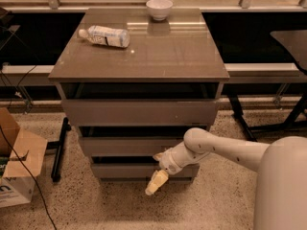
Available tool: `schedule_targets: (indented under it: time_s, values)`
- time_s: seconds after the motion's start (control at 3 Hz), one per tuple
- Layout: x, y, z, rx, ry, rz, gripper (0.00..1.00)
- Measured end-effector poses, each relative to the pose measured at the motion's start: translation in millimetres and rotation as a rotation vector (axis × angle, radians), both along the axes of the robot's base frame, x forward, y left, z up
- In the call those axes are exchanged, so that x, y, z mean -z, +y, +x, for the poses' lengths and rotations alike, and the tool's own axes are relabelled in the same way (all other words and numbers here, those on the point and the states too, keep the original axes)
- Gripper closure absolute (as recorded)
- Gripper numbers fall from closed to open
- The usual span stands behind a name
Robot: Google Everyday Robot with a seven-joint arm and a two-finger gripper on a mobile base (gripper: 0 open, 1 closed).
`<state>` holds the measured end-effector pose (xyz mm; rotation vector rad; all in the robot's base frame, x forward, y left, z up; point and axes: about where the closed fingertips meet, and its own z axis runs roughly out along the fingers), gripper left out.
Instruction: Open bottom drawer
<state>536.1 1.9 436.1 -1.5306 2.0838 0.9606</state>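
The taupe-grey cabinet [139, 61] stands in the middle of the camera view with three handleless drawers. The bottom drawer [120, 171] is the lowest front, with a dark gap above it; it sits back under the middle drawer [120, 146], and none of its inside shows. My gripper [156, 181], cream-coloured, hangs low at the right half of the bottom drawer's front, right by its lower edge. My white arm [225, 150] reaches in from the lower right and covers part of the drawer's right half.
A plastic bottle [105, 36] lies on its side and a white bowl [159, 7] stands on the cabinet top. The taller top drawer [139, 112] is above. A cardboard box [17, 176] and cables lie on the floor at the left. Table legs stand at the right [240, 116].
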Motion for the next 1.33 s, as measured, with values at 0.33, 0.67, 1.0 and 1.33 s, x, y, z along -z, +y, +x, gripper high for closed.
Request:
schedule_targets:
  time_s: [0.33,0.67,1.0,1.33]
  values:
    - [35,10,4,0.041,0.016,0.038,0.00]
    - [73,15,8,0.088,0.055,0.079,0.00]
    - [140,9,34,0.163,0.108,0.112,0.00]
    - [140,9,34,0.163,0.108,0.112,0.00]
